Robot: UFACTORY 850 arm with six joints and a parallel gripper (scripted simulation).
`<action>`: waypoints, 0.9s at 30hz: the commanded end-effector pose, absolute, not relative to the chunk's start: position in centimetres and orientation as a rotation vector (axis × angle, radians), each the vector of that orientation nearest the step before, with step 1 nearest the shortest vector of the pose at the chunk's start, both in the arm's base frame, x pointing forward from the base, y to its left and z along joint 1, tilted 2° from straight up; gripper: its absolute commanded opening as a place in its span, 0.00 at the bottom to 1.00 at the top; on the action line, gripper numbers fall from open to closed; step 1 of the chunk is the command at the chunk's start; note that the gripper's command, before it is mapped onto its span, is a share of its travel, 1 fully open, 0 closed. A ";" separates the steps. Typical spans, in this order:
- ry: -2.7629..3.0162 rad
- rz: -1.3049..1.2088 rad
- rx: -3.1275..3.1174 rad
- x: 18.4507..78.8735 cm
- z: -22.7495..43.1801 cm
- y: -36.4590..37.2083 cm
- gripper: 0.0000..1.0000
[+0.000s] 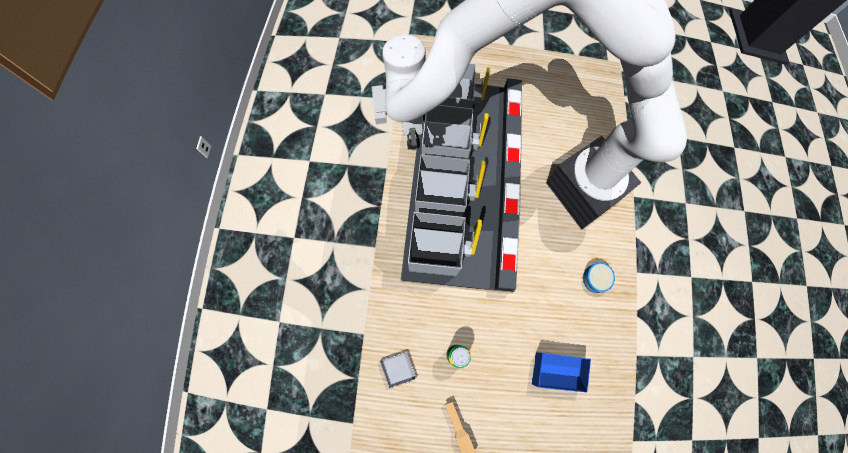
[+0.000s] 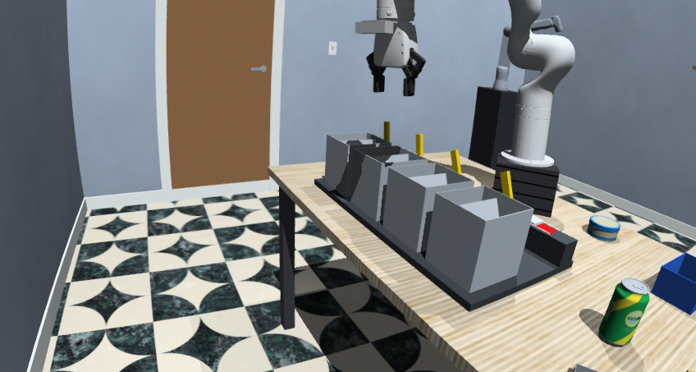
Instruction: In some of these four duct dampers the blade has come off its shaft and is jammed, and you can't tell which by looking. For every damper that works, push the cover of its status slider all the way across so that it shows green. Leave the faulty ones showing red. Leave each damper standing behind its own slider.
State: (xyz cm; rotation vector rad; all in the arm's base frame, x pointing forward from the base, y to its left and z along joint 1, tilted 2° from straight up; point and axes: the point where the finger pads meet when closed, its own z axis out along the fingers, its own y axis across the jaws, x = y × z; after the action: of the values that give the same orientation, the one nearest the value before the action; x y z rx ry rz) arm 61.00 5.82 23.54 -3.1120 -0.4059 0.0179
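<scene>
Four grey duct dampers stand in a row on a dark base (image 1: 455,210). From near to far they are one (image 2: 476,236), a second (image 2: 419,199), a third (image 2: 378,177) and a fourth (image 2: 347,161). Each has a yellow lever beside it, such as the nearest lever (image 2: 506,184) and the farthest lever (image 2: 386,130). The status sliders (image 1: 511,181) run along the base's other side, and all show red, for example the nearest slider (image 1: 509,261). My gripper (image 2: 393,84) is open and empty, high above the far end of the row. In the overhead view it is mostly hidden under the wrist (image 1: 404,53).
The robot base (image 1: 592,181) stands beside the sliders. A blue-rimmed tin (image 1: 598,276), a green can (image 1: 458,356), a blue box (image 1: 561,372), a grey square block (image 1: 398,368) and a wooden tool (image 1: 460,425) lie on the near half of the table.
</scene>
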 end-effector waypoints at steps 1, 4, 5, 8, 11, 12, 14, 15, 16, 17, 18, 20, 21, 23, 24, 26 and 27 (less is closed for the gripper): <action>-0.145 0.002 -3.139 60.5 24.6 2.0 1.00; -0.004 -0.004 -3.142 60.0 24.9 -0.5 1.00; 0.000 -0.004 -3.142 60.0 24.9 -0.6 1.00; -0.001 -0.010 -3.145 59.7 24.0 -3.7 1.00; -0.002 -0.015 -3.147 59.4 23.2 -6.1 1.00; -0.002 -0.016 -3.148 59.3 23.0 -6.7 1.00; -0.003 -0.018 -3.149 59.0 22.6 -8.0 1.00; -0.003 -0.020 -3.150 58.8 22.4 -8.9 1.00; -0.003 -0.021 -3.151 58.6 22.1 -9.8 1.00; -0.004 -0.023 -3.152 58.4 21.8 -10.6 1.00; -0.004 -0.024 -3.153 58.2 21.6 -11.4 1.00; -0.005 -0.027 -3.155 57.7 21.1 -13.0 1.00; -0.005 -0.028 -3.156 57.5 20.8 -13.8 1.00; -0.006 -0.030 -3.158 56.9 20.3 -15.4 1.00; -0.007 -0.032 -3.159 56.6 20.1 -16.2 1.00; -0.007 -0.033 -3.160 56.3 19.9 -17.0 1.00; -0.007 -0.033 -3.160 56.3 19.9 -17.0 1.00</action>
State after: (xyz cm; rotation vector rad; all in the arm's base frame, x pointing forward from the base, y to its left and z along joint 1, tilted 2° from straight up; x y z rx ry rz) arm 56.62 -15.47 20.23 -3.1608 -0.0034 -0.0238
